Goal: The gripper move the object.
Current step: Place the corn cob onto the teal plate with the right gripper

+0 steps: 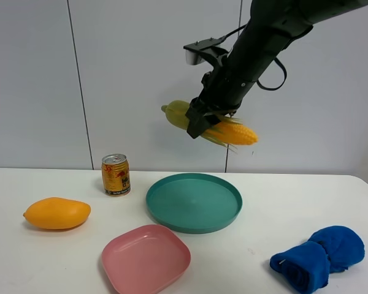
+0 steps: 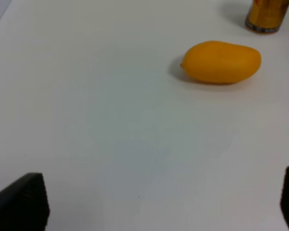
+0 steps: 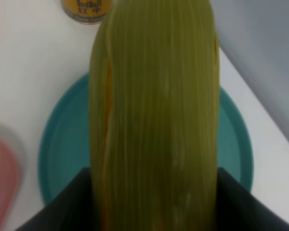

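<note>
The right gripper (image 1: 200,124) is clamped across the middle of the corn cob (image 1: 236,132). It holds the cob in the air, well above the table (image 1: 43,263) and over the far side of the teal round plate (image 1: 194,202). The cob lies nearly level, husk end toward the left and yellow kernels pointing the other way. A grip near the middle probably keeps it balanced, so it does not swing.

In the right wrist view the pale green husk (image 3: 154,120) fills the gap between the dark jaws, with the teal plate directly beneath. This suggests the plate is the likely drop spot.

The left gripper (image 2: 164,207) hangs well above bare tabletop, its fingers (image 2: 19,202) wide apart and holding nothing. It sits near the mango (image 2: 220,61) and clear of the carrying arm's path. The drink can (image 1: 116,174), the pink square plate (image 1: 146,257) and the rolled blue cloth (image 1: 319,257) stand apart from one another and out of the way.
</note>
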